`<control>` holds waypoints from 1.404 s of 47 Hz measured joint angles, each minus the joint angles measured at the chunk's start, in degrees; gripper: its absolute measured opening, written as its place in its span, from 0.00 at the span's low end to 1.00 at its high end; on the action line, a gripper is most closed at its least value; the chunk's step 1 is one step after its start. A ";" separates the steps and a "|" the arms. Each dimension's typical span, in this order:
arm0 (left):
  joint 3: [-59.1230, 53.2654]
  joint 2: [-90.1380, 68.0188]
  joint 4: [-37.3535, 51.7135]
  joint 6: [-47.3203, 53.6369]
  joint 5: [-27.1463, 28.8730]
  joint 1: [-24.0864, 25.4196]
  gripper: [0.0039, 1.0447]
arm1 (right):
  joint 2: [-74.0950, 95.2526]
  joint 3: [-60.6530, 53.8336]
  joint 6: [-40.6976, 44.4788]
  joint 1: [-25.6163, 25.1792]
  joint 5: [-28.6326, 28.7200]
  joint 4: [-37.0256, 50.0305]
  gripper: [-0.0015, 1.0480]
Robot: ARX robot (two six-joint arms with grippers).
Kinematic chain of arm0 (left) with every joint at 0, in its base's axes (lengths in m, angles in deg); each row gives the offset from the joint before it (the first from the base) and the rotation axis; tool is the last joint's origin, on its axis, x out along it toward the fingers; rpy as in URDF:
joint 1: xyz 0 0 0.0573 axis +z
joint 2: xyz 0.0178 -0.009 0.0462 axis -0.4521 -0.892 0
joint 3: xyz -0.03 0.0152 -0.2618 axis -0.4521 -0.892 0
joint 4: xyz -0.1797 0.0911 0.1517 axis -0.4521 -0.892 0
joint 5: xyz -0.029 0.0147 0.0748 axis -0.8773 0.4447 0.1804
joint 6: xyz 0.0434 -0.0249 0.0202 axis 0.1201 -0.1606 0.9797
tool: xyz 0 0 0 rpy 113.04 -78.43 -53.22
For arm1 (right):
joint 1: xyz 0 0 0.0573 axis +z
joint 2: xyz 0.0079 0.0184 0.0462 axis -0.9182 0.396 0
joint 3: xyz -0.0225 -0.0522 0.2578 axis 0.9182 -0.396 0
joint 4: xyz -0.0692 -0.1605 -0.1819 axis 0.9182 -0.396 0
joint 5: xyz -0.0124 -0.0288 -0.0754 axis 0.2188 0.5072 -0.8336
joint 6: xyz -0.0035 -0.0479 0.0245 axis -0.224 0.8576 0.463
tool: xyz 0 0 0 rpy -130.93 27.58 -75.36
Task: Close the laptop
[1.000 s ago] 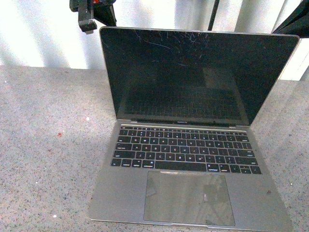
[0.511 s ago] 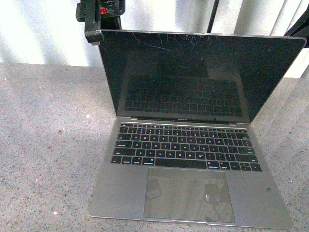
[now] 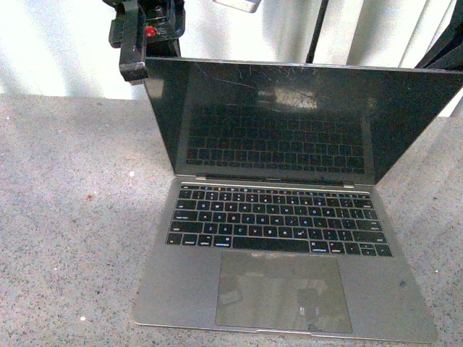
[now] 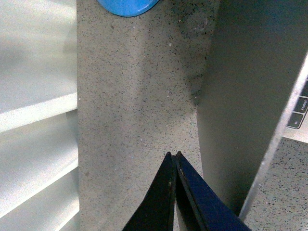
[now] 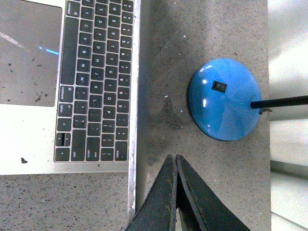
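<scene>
From the front, we found the slim silver-grey metal laptop open on the speckled grey counter, the black left gripper at its lid corner; wrist views showed it and the right gripper pinched together, the lid left to lower.

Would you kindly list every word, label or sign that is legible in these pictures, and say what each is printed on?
"command": on a key of the laptop, next to the space bar.
Other key legends: white marks, too small or blurred to read.
Print on the strip under the screen: too small to read.
Blue lamp base: no text to be seen.
</scene>
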 joint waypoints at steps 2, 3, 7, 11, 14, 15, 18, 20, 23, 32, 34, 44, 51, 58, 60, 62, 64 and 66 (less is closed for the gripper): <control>-0.59 0.33 0.15 0.02 0.00 -0.04 0.03 | -0.20 -0.07 -0.02 0.22 -0.15 -0.50 0.03; -0.90 0.52 0.22 0.04 0.00 -0.07 0.03 | -0.35 -0.17 -0.02 0.33 -0.15 -0.63 0.03; -1.95 1.09 0.44 0.17 -0.09 -0.11 0.03 | -0.92 -0.76 -0.02 0.70 -0.59 -1.25 0.03; -3.02 1.62 0.63 0.26 -0.17 -0.20 0.03 | -1.29 -1.42 -0.02 0.94 -1.20 -1.53 0.03; -3.82 1.99 0.85 0.26 -0.22 -0.31 0.03 | -1.60 -1.95 -0.04 1.09 -1.62 -1.79 0.03; -3.96 2.05 0.96 0.26 -0.22 -0.33 0.03 | -1.68 -2.14 -0.02 1.14 -1.70 -1.81 0.03; -5.40 2.73 1.66 0.26 -0.31 -0.55 0.03 | -2.12 -3.06 -0.13 1.33 -1.97 -1.73 0.03; -6.49 3.17 2.19 0.26 -0.31 -0.70 0.03 | -2.40 -3.82 -0.35 1.42 -2.10 -1.44 0.03; -8.09 3.82 2.82 0.28 -0.39 -0.96 0.03 | -2.75 -5.07 -0.57 1.64 -2.64 -1.03 0.03; -12.83 5.51 5.05 0.42 -0.63 -1.73 0.03 | -3.50 -9.05 -2.60 2.64 -3.10 0.98 0.03; -13.77 5.66 5.44 0.44 -0.66 -1.84 0.03 | -3.76 -10.12 -3.04 2.99 -3.10 1.60 0.03; -17.40 6.27 7.26 0.42 -1.27 -2.36 0.03 | -4.61 -13.92 -4.61 4.24 -3.08 4.04 0.03; -19.08 6.69 8.26 0.39 -1.53 -2.69 0.03 | -4.68 -16.15 -5.22 4.61 -3.08 5.73 0.03; -20.39 6.71 8.92 0.39 -1.68 -2.86 0.03 | -4.74 -17.75 -5.51 4.66 -3.06 6.78 0.03; -20.81 6.71 9.11 0.37 -1.73 -2.89 0.03 | -4.74 -18.05 -5.53 4.68 -3.02 7.02 0.03; -21.29 6.73 9.53 0.37 -1.81 -2.93 0.03 | -4.74 -18.71 -5.53 4.68 -2.95 7.56 0.03; -21.94 6.80 9.94 0.37 -1.90 -2.95 0.03 | -4.74 -19.34 -5.55 4.68 -2.95 8.04 0.03; -22.60 6.84 10.34 0.37 -1.95 -2.95 0.03 | -4.74 -19.89 -5.64 4.68 -2.93 8.41 0.03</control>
